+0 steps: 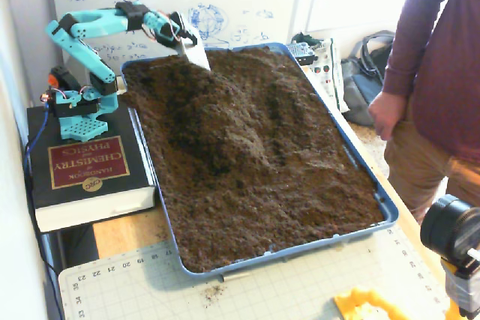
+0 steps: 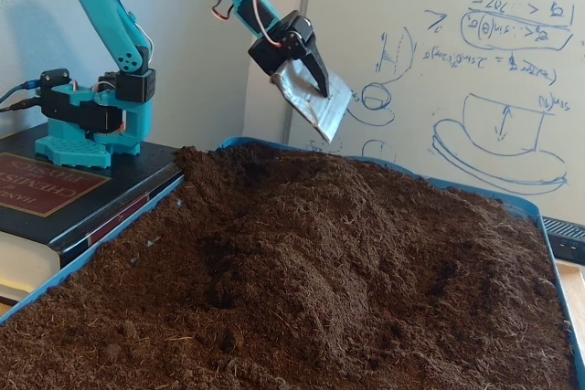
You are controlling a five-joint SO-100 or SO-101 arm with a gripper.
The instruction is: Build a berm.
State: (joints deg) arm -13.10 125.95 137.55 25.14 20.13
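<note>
In a fixed view the gripper (image 1: 196, 52) is hanging over the blue tray's (image 1: 367, 177) far corner with its fingers closing on a silver scoop (image 1: 199, 56), berm (image 1: 225, 129) sitting mid-tray; in another fixed view the scoop (image 2: 315, 98) is hovering above the berm (image 2: 302, 244), risking flattening it if plunging too steeply.

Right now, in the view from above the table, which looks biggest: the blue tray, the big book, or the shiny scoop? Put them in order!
1. The tray, by far.
2. The book under the robot.
3. The scoop on the robot's hand; it sits farther back, so it may look a bit smaller.
</note>
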